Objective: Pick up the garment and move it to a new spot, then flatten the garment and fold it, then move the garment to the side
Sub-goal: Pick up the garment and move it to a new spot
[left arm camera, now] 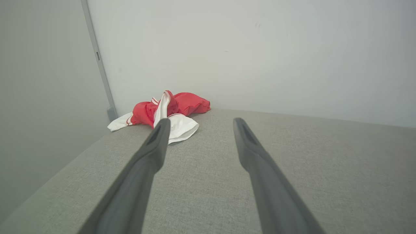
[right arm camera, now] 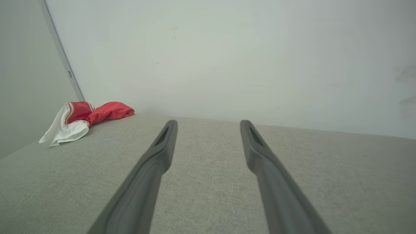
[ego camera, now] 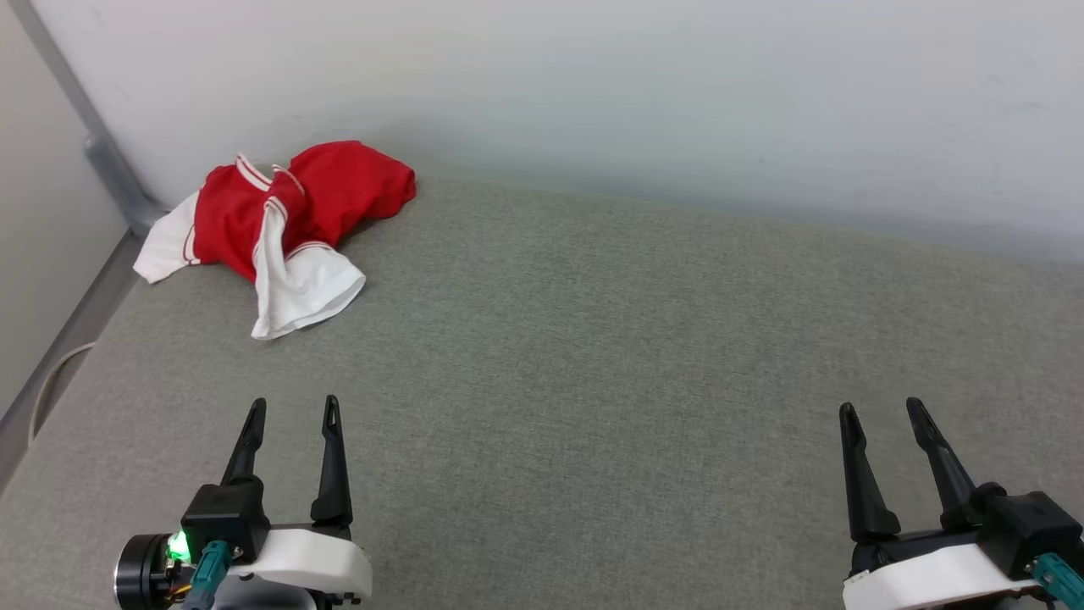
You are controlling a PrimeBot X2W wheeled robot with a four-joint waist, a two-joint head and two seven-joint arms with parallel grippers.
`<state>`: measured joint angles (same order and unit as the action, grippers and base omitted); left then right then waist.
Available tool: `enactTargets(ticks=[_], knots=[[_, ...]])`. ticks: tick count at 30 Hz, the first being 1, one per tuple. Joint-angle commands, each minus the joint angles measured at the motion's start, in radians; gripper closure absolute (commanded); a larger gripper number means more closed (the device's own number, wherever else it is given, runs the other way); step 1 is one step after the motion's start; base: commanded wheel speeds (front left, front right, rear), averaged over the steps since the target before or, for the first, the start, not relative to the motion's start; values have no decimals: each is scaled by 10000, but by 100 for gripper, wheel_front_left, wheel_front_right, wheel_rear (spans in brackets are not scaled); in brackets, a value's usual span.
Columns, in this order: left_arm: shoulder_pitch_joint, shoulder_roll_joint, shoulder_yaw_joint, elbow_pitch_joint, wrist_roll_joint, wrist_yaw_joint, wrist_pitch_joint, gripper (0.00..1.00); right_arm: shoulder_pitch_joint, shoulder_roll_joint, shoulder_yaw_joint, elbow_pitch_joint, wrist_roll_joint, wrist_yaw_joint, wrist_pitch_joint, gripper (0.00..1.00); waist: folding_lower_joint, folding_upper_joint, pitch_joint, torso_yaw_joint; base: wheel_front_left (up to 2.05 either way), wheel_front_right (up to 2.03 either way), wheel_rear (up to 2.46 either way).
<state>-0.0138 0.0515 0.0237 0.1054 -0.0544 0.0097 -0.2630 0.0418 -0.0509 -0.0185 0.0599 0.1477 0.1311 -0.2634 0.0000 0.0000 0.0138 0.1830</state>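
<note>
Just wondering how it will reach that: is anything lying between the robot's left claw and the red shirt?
Nothing visible. Only bare grey surface lies between the open left gripper and the crumpled shirt, which sits in the far left corner.

The garment point(ego camera: 279, 212), at the far left corner of the cloth-covered surface point(ego camera: 593, 381), is soft matt cloth, red and white, crumpled; the surface itself is grey woven fabric, matt and slightly coarse; the left gripper point(ego camera: 294, 403) and right gripper point(ego camera: 881, 407) have dark, smooth, matt plastic-looking fingers point(ego camera: 332, 457) on glossy white shells point(ego camera: 313, 559); the wall point(ego camera: 593, 85) is smooth and matt; the corner post point(ego camera: 110, 165) looks like dull grey metal.
</note>
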Motion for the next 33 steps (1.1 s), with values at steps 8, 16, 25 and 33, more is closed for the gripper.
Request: enactTargets(ticks=[8, 16, 25, 33], knots=[[-130, -14, 51, 8, -64, 59, -28, 0, 37, 16, 92, -146, -84, -7, -20, 0, 0, 0, 106, 1091, 0, 0, 0], [-109, -13, 154, 39, -126, 72, -28, 0, -47, 15, 195, -213, -163, -7, -20, 0, 0, 0, 196, 1972, 0, 0, 0], [-94, -13, 262, 49, -294, 152, -28, 0, -65, 15, 203, -303, -281, -7, -20, 0, 0, 0, 308, 2685, 0, 0, 0], [-75, -13, 290, 66, -354, 186, -28, 0, -161, 15, 259, -293, -301, -7, -20, 0, 0, 0, 430, 2970, 0, 0, 0]])
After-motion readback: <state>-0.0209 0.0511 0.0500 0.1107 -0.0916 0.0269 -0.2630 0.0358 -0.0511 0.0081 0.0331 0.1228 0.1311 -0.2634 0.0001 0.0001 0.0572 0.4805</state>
